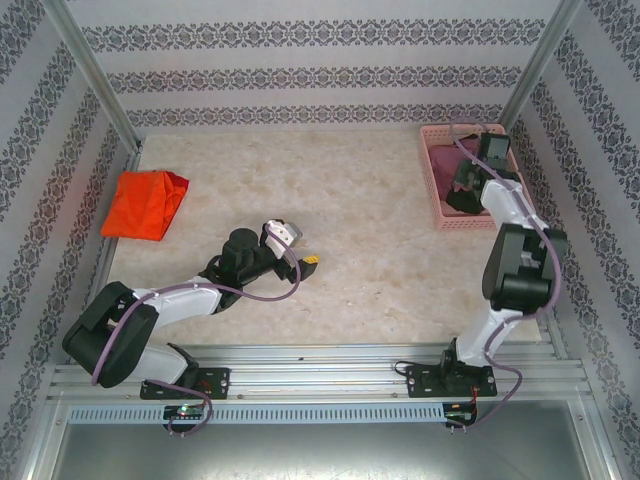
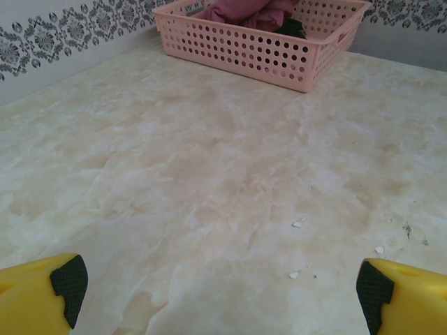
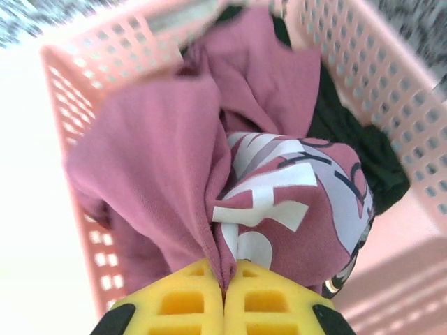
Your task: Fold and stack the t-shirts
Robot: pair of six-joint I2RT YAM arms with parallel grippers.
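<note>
Top view: pink basket (image 1: 437,170) sits in the far right corner of the marble desk (image 1: 380,230), long axis running near-to-far along the right wall.

Your right gripper (image 3: 225,293) is over the basket. Its jaws are closed tight on a pinch of the maroon t-shirt (image 3: 160,160).

From that pinch the shirt runs away in one long bunched fold toward the basket's far end. White lettering is crumpled just right of the fold. You can't tell collar or hem direction.

A black garment (image 3: 363,153) lies under the shirt against the basket's right wall.

The shirt is clear of the basket's right wall, so there is some room inside.

The orange t-shirt (image 1: 143,203) lies well left of the basket, at the desk's opposite edge by the left wall. It is folded into a rough block tilted slightly; which way it points is unclear.

Your left gripper (image 2: 223,296) is low over the desk centre, left of and nearer than the basket, aimed at it. Its jaws are spread wide and hold nothing.

Between it and the basket is bare desk with a few small white crumbs.
</note>
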